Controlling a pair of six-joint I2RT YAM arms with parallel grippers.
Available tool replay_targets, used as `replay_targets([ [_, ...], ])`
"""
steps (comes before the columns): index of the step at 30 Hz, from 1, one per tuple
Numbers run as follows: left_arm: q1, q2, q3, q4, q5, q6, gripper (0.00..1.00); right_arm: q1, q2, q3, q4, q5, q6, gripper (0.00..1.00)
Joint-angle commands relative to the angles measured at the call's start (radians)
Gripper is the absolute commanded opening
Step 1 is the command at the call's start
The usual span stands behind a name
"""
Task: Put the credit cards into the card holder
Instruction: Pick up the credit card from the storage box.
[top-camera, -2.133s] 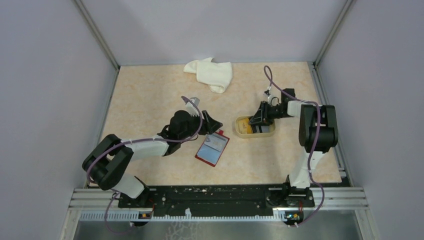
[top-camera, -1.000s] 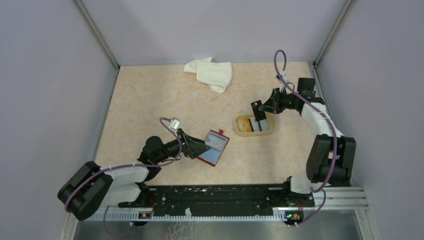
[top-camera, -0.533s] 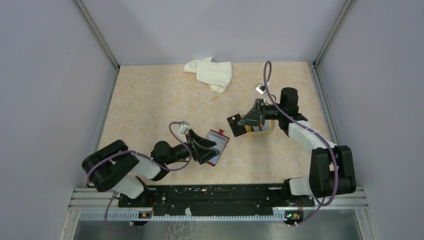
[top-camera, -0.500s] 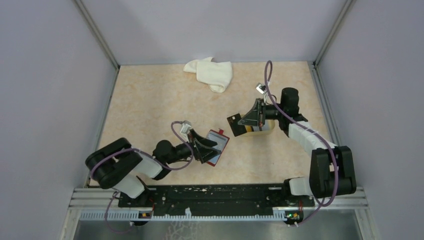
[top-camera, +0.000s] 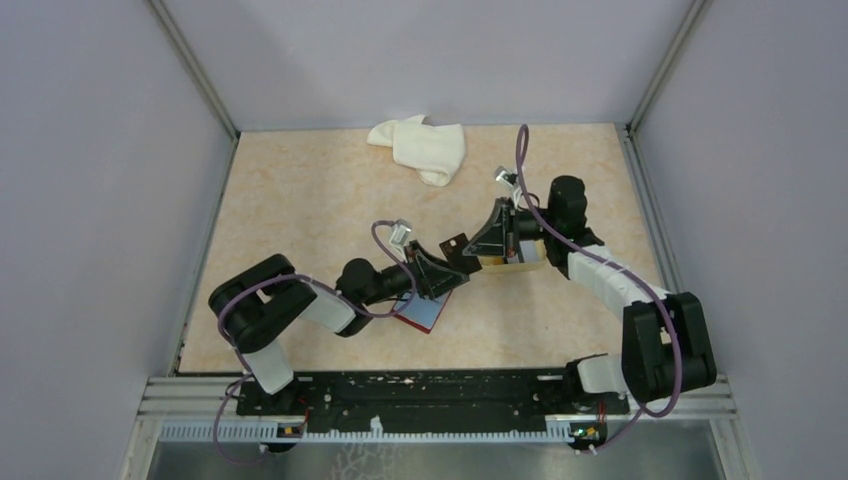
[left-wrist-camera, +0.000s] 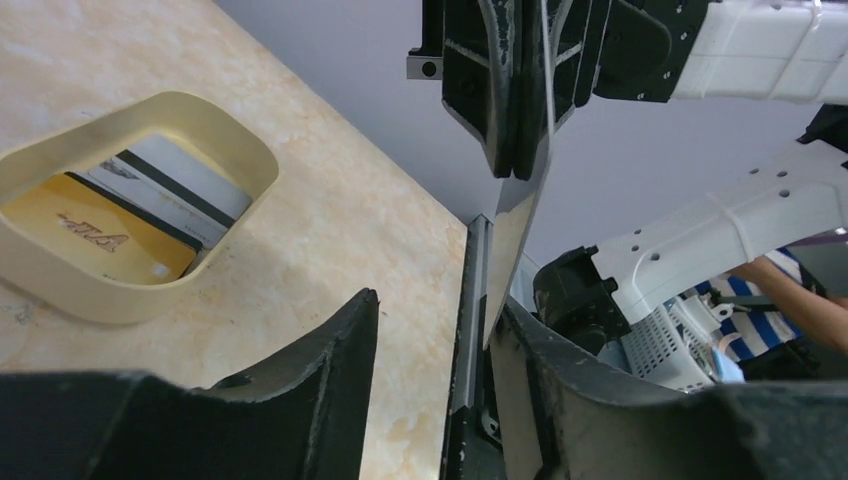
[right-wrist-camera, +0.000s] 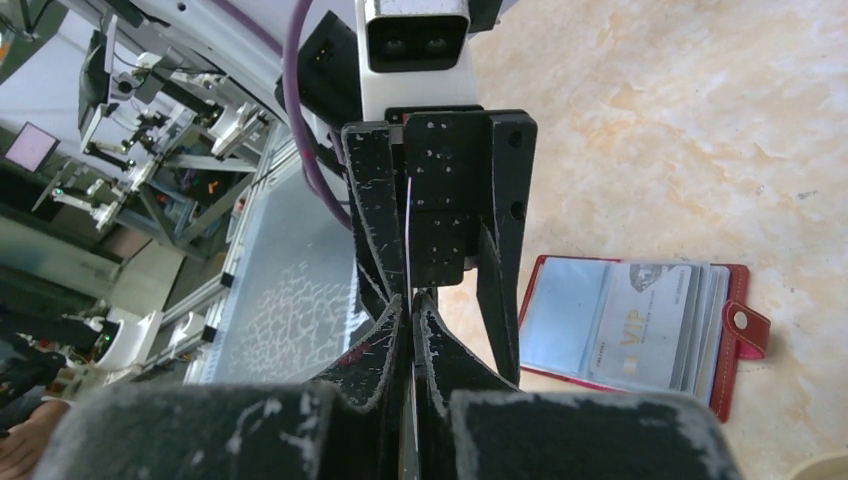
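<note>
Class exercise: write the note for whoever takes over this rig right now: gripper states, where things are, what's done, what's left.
Right gripper: shut on a card, held in mid-air.
Left gripper: open, jaws either side of that card, not clamped.
Card holder: open on the table, one VIP card sleeved.
Tray: yellow card and a striped card inside.
To do: finish the handover, sleeve this card, then the tray's.

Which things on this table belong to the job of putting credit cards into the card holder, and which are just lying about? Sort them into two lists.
Belong to the job:
- card holder, lying open
- card pinched in the right gripper
- cards lying in the beige tray

Just lying about:
- white cloth at the far edge
</note>
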Motion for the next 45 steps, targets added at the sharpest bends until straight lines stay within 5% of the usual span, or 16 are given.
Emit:
replay_targets([
  [1, -0.007, 0.019, 0.024, 0.282, 0.004, -0.023, 0.40, 0.028, 0.005, 0.025, -0.039, -0.019, -0.091, 0.00],
  [4, -0.006, 0.017, 0.014, 0.281, -0.015, -0.013, 0.00, 0.035, -0.002, 0.053, -0.180, -0.004, -0.215, 0.00],
  [7, 0.002, 0.007, -0.011, 0.279, 0.012, -0.009, 0.00, 0.036, -0.004, 0.124, -0.452, 0.019, -0.448, 0.05],
  [12, 0.050, -0.051, -0.077, 0.144, 0.191, -0.010, 0.00, 0.036, 0.026, 0.301, -0.984, 0.102, -0.932, 0.42],
  [17, 0.077, -0.154, -0.060, -0.278, 0.370, 0.098, 0.00, 0.052, 0.062, 0.312, -1.053, 0.117, -0.990, 0.47],
  [26, 0.079, -0.231, 0.040, -0.724, 0.453, 0.301, 0.00, 0.151, 0.115, 0.330, -1.121, 0.134, -1.071, 0.47],
  [28, 0.078, -0.229, 0.052, -0.737, 0.452, 0.312, 0.00, 0.180, 0.125, 0.330, -1.118, 0.140, -1.070, 0.44],
  [33, 0.078, -0.233, 0.067, -0.761, 0.449, 0.324, 0.00, 0.210, 0.145, 0.346, -1.134, 0.169, -1.075, 0.18],
  [45, 0.085, -0.299, 0.032, -0.795, 0.427, 0.342, 0.00, 0.210, 0.141, 0.361, -1.150, 0.176, -1.062, 0.18],
])
